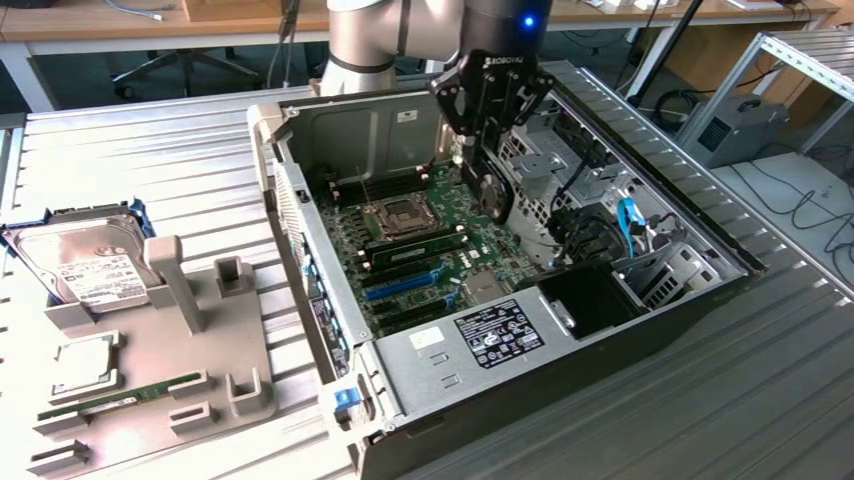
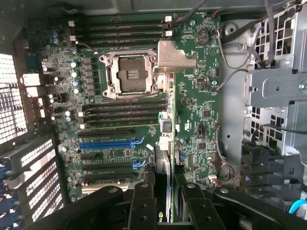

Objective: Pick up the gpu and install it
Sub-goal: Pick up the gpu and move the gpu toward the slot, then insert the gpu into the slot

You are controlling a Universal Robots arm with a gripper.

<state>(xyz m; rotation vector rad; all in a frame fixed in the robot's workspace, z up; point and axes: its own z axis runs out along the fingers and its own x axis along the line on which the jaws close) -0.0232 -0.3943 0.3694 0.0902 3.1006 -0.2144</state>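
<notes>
The arm [image 1: 363,40] reaches in from the far edge of the exterior view, its wrist turned straight down so the claw [image 1: 483,140] hangs inside the open computer case [image 1: 441,345] above the motherboard [image 1: 427,225]. The claw is clenched on the gpu [image 1: 491,188], which hangs edge-down below the fingers, clear of the board, just to the exterior view's right of the CPU socket [image 1: 398,215]. In the wrist view the card runs edge-on out from the claw [image 2: 165,189], its silver bracket [image 2: 173,60] over the socket's [image 2: 128,72] side. On the ribbed surface [image 1: 160,150] beside the case, a grey holder [image 1: 200,330] carries a hard drive [image 1: 87,268] and a green memory stick [image 1: 127,396]
</notes>
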